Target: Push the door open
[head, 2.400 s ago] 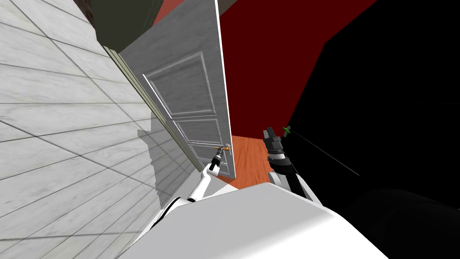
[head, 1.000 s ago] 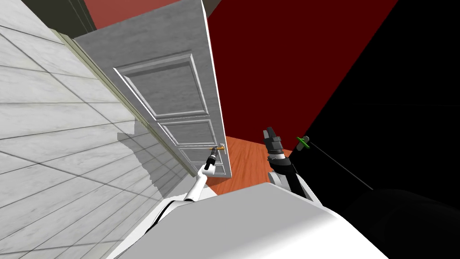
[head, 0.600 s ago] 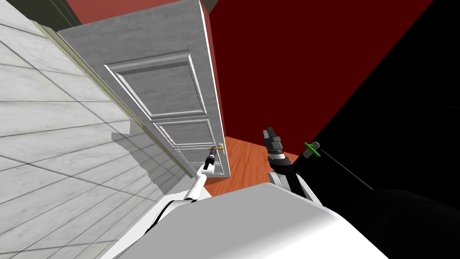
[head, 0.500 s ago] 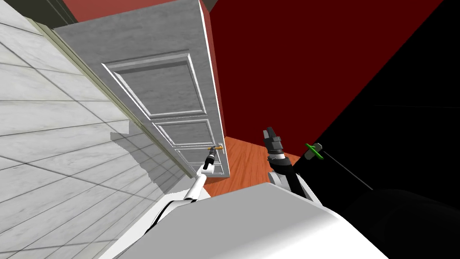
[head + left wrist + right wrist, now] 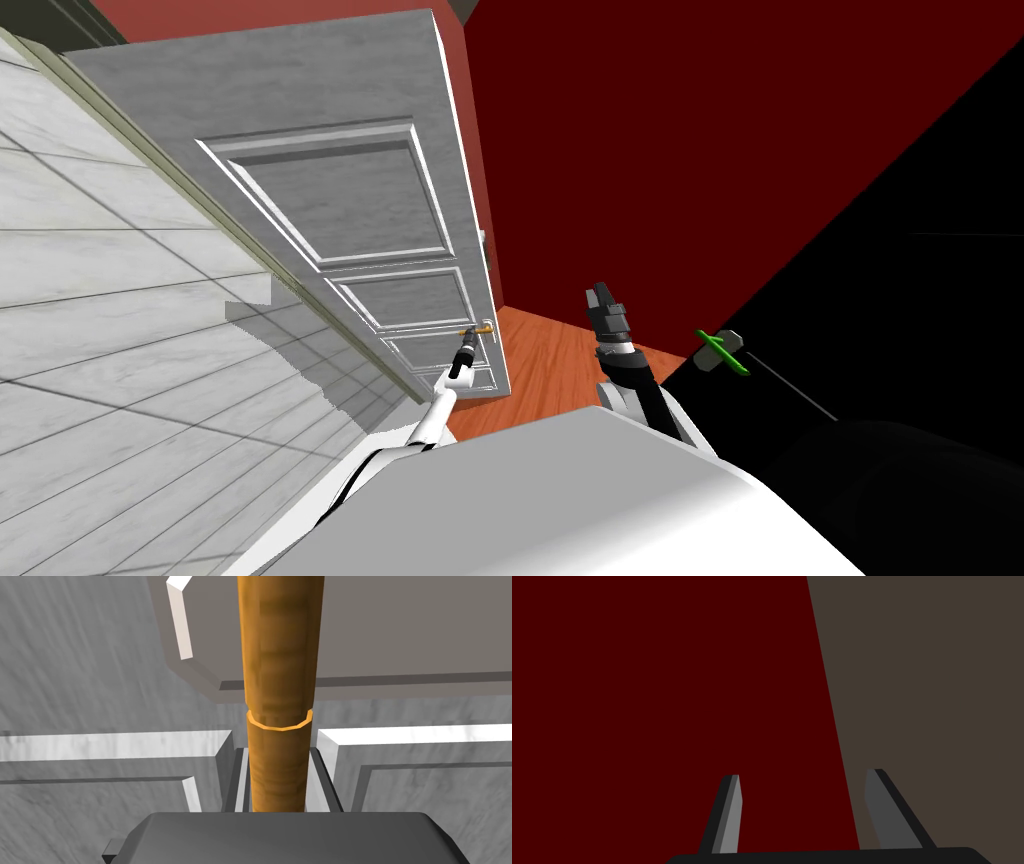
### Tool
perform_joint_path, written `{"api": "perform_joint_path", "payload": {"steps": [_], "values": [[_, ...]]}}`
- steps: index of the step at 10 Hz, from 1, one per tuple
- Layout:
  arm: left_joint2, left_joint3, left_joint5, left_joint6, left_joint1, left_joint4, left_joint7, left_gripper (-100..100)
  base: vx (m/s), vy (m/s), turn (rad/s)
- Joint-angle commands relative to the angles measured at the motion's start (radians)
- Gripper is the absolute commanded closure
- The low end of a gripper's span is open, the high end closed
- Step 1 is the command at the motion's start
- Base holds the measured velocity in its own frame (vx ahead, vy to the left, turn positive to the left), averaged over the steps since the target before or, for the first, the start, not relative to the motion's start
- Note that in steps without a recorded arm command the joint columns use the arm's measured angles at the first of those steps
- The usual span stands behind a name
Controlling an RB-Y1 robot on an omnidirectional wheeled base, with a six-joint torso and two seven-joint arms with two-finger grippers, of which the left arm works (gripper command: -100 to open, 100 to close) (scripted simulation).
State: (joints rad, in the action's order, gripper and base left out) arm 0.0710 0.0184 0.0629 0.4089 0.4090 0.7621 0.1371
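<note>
The grey panelled door [image 5: 340, 200] stands ajar, its free edge swung away from the tiled light grey wall [image 5: 120, 330] on the left and toward the dark red wall [image 5: 650, 150] beyond. The left gripper [image 5: 470, 340] reaches up to the orange lever handle [image 5: 481, 329], low on the door near that free edge. In the left wrist view the left gripper [image 5: 277, 751] is clamped on the handle [image 5: 280, 651]: its two thin fingers [image 5: 244, 781] press the lever's sides, and the lever runs on across a grey backplate [image 5: 400, 626]. The right gripper [image 5: 600, 300] is raised over the orange wooden floor [image 5: 545, 360], well apart from the door; its fingers [image 5: 732, 816] stand spread with nothing between them. A small grey and green object [image 5: 722, 352], possibly a fitting of some kind, sits at the edge of a black area [image 5: 900, 300] on the right
</note>
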Motion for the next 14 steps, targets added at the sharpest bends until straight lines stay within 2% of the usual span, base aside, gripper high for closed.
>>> {"api": "perform_joint_path", "payload": {"steps": [1, 7, 8, 9, 14], "values": [[0.008, 0.022, -0.004, 0.001, 0.003, 0.01, -0.011, 100, 0.159, -0.131, 0.044], [0.033, 0.093, -0.023, 0.002, -0.003, 0.005, -0.033, 100, 0.198, -0.126, 0.07], [0.033, 0.093, -0.023, 0.002, -0.003, 0.005, -0.033, 100, 0.124, -0.073, 0.054], [0.039, 0.114, -0.028, 0.002, -0.004, 0.004, -0.04, 100, 0.121, -0.09, 0.037], [0.054, 0.173, -0.044, 0.003, -0.009, 0.0, -0.058, 100, 0.167, -0.148, 0.093]]}}
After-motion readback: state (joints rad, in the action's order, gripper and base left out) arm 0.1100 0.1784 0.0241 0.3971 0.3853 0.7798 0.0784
